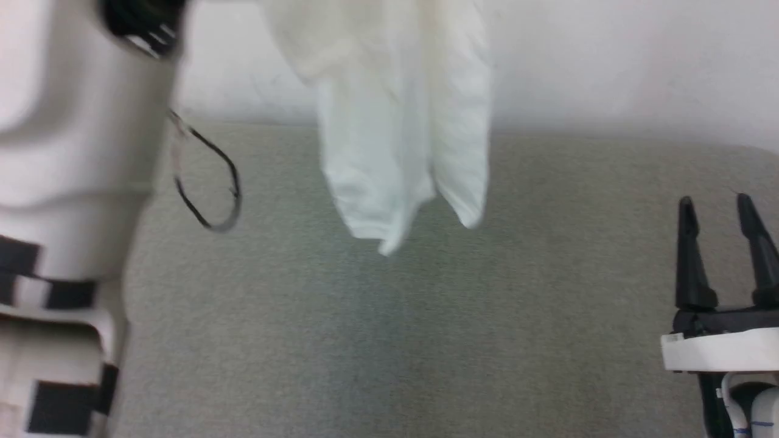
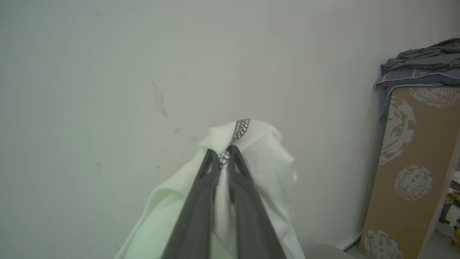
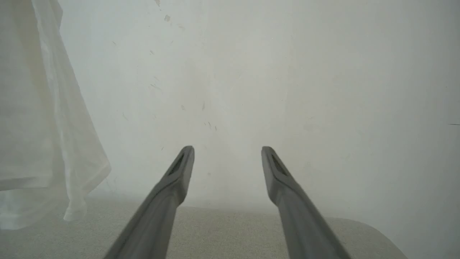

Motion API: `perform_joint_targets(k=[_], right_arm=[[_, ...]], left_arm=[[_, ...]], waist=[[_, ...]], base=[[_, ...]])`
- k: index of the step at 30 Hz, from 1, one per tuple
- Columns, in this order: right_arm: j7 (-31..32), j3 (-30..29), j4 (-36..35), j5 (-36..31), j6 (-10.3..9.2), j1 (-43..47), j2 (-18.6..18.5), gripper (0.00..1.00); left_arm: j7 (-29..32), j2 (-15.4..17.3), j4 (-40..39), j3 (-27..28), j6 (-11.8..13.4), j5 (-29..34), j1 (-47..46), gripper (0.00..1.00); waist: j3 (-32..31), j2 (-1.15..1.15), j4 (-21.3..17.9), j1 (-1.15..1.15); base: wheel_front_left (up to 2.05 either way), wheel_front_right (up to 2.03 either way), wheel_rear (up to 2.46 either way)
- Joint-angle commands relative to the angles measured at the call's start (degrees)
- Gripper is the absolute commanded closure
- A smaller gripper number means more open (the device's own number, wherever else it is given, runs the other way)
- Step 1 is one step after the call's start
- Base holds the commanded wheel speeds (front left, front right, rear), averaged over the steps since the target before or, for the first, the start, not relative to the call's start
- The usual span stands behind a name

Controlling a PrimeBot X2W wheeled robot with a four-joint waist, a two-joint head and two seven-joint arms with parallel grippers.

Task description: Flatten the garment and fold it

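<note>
**A:** Where was the garment?

**B:** Clear of the grey surface, hanging in a bunch. In the head view its long axis ran twelve to six, and the lower hems dangled above the surface. None of it was spread flat.

**A:** What held it?

**B:** The left gripper. Its two dark fingers were pinched nearly together on the cloth, right at the zigzag seam. Fabric spilled away toward five and seven o'clock.

**A:** And the right gripper?

**B:** Its fingers were spread wide with nothing between them. It sat low at four o'clock in the head view, well apart from the cloth, and the garment lay toward ten o'clock from it. As the free arm, it looked to me like the one to take the second hold, likely on a lower edge.

**A:** What did each view add?

**B:** The left wrist view gave the pinch on the seam. The head view gave the lower part of the hang and the gap above the surface. The right wrist view put a hem at nine o'clock from its own fingers. The head view was blurred, so I couldn't tell whether the lowest point was a sleeve or the body hem.
</note>
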Motion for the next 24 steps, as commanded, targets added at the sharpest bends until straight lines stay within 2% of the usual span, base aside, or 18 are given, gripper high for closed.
perform_joint_targets(k=[1, 10, 14, 20, 24], right_arm=[[-0.3, -0.6, -0.3, 0.1, -0.04, 0.2, 0.1, 0.00], [-0.4, -2.7, -1.6, 0.5, -0.04, 0.2, 0.1, 0.00], [-0.6, -2.2, -1.5, 1.0, -0.04, -0.3, 0.1, 0.00], [-1.0, -0.5, -0.6, 1.9, -0.04, -1.4, 0.1, 0.00], [-1.2, 0.3, 0.1, 2.0, -0.04, -2.4, 0.1, 0.00]], left_arm=[[0.3, -1.0, -1.1, -0.9, 0.5, -0.5, 2.3, 1.00], [2.0, -3.8, -10.0, -10.6, 0.8, -0.2, 19.5, 1.00], [0.2, -4.0, -12.4, -15.3, 1.5, 0.9, 29.2, 1.00], [-5.0, -4.8, -5.6, -20.7, 3.8, 3.9, 41.1, 1.00], [-5.9, -5.3, 2.1, -23.9, 3.8, 5.3, 44.6, 1.00]], waist=[[0.1, 0.00, -3.0, 0.00], [2.8, 0.00, -7.6, 0.00], [4.2, 0.00, -8.8, 0.00], [6.1, 0.00, -9.9, 0.00], [7.3, 0.00, -10.3, 0.00]], base=[[0.00, 0.00, 0.00], [0.00, 0.00, 0.00], [0.00, 0.00, 0.00], [0.00, 0.00, 0.00], [0.00, 0.00, 0.00]])
